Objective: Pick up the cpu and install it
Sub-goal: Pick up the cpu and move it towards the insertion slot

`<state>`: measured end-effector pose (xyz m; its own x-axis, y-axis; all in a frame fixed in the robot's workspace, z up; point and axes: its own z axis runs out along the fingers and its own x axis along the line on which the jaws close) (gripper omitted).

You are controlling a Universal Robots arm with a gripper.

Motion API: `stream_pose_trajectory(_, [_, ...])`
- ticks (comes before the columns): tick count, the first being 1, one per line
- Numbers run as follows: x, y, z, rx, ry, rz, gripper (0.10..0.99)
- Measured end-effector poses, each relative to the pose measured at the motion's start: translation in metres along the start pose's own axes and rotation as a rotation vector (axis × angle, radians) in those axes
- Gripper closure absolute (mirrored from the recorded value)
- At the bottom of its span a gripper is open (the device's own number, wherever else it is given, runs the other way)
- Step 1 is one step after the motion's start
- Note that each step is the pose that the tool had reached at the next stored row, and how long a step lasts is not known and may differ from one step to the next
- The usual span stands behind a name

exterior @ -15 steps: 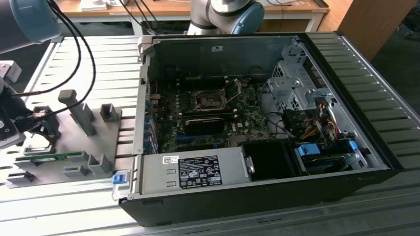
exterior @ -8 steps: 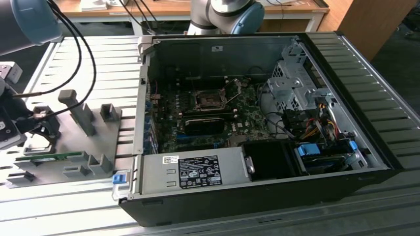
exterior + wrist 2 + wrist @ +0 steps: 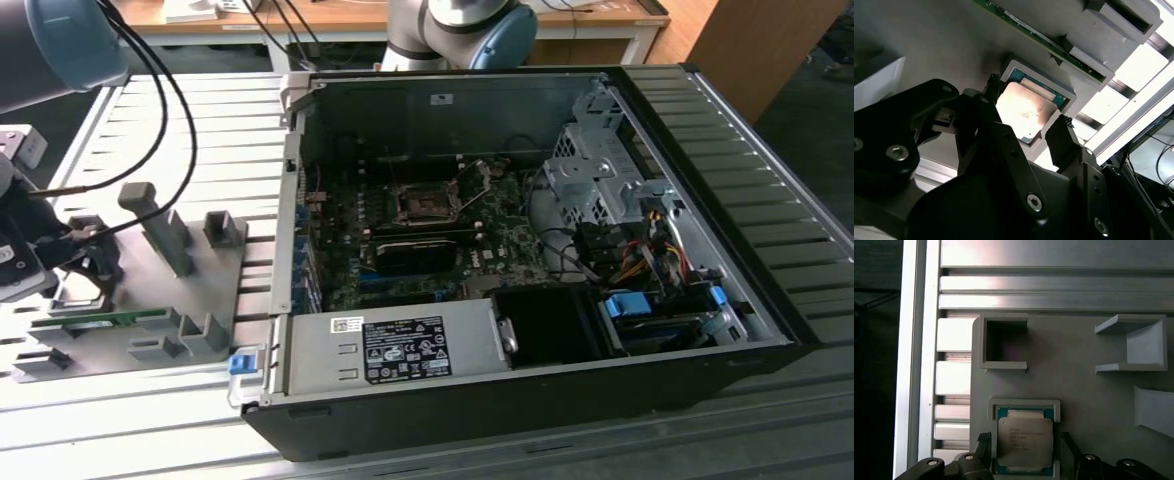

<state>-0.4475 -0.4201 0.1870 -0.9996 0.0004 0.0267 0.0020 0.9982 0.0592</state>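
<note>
The small flat square cpu [image 3: 1024,442] with a silvery-grey metal top lies seated in a grey plastic fixture pocket [image 3: 1024,403] on the slatted aluminium worktop [image 3: 754,150], well apart from the open black computer case [image 3: 534,420]. The black gripper [image 3: 1024,438] hangs directly over it. Its fingers [image 3: 985,439] are spread to either side of the chip, holding nothing.

An open computer case [image 3: 441,110] is laid on a slatted metal table [image 3: 787,220], with its motherboard [image 3: 400,235] exposed and a power supply [image 3: 394,350] at the near side. To the exterior view's left, a grey fixture plate [image 3: 260,270] is seen, and a green memory stick [image 3: 100,319] is held near its near edge.
</note>
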Motion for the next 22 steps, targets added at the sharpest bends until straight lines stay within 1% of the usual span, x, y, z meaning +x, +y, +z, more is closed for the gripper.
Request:
stream_pose_trajectory(3, [0.0, 0.0024, 0.0002, 0.0, -0.0001, 0.0, 0.435])
stream_pose_trajectory(7, [0.002, 0.0025, 0.001, 0.0, 0.0005, -0.007, 0.435])
stream_pose_trajectory(11, [0.0022, 0.0025, 0.0035, 0.002, 0.0003, -0.01, 0.435])
stream_pose_trajectory(22, [0.0019, 0.0036, 0.0034, 0.002, -0.0001, -0.01, 0.435])
